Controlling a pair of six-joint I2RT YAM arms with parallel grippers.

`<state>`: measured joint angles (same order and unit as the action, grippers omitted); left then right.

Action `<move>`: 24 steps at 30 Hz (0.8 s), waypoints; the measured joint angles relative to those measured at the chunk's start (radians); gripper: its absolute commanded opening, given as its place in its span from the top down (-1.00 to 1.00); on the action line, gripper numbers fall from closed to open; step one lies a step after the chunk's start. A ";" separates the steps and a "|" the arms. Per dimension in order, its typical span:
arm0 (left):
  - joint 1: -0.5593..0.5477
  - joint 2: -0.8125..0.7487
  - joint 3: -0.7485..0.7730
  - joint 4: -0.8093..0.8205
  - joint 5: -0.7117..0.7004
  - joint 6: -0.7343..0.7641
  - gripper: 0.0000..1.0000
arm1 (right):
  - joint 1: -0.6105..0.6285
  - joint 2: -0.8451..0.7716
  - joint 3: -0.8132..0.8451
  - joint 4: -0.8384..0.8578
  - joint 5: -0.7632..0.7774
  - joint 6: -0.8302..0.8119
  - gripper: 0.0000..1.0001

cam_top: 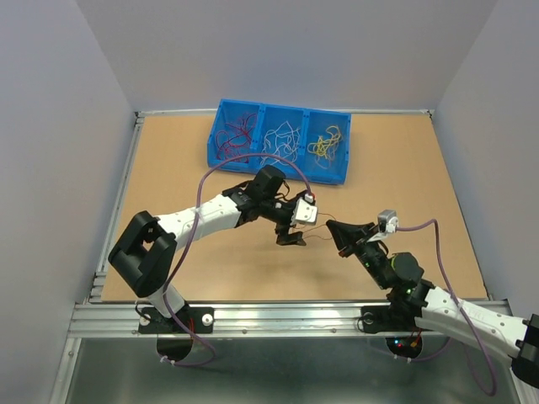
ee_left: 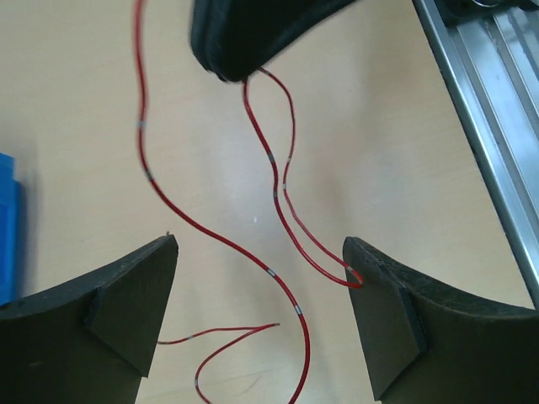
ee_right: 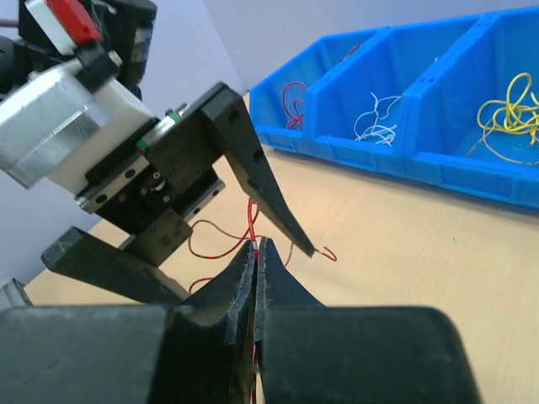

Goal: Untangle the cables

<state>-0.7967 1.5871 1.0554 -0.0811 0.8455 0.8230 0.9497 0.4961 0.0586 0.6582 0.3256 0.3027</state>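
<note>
Several thin red cables [ee_left: 286, 295] hang and lie tangled on the table between my two grippers; in the top view they show faintly [cam_top: 317, 238]. My right gripper [ee_right: 255, 246] is shut on red cable strands, and its dark tip [ee_left: 244, 42] shows in the left wrist view with the strands trailing down from it. My left gripper [ee_left: 261, 248] is open around the strands; one red loop [ee_left: 357, 279] hooks on its right finger [ee_left: 404, 311]. In the top view the left gripper [cam_top: 292, 238] and right gripper [cam_top: 333, 227] face each other mid-table.
A blue three-compartment bin [cam_top: 337, 172] stands at the back, holding red [cam_top: 232, 135], white [cam_top: 280, 139] and yellow cables [cam_top: 327, 143]. It also shows in the right wrist view [ee_right: 404, 160]. An aluminium rail [ee_left: 488, 126] runs along the near table edge.
</note>
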 measured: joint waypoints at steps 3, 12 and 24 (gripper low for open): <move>-0.005 0.003 0.000 -0.023 0.010 0.006 -0.78 | 0.000 -0.018 0.000 0.000 0.000 0.000 0.99; -0.027 0.003 0.013 -0.029 0.011 -0.018 0.76 | 0.000 -0.038 0.000 0.004 -0.012 0.003 0.97; 0.000 -0.008 0.005 0.123 -0.088 -0.181 1.00 | 0.000 -0.069 0.000 0.004 -0.002 0.008 -0.61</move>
<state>-0.7967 1.5795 1.0603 0.0422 0.7574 0.6418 0.9497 0.4274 0.0586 0.6624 0.3241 0.3107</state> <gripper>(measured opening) 0.037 0.712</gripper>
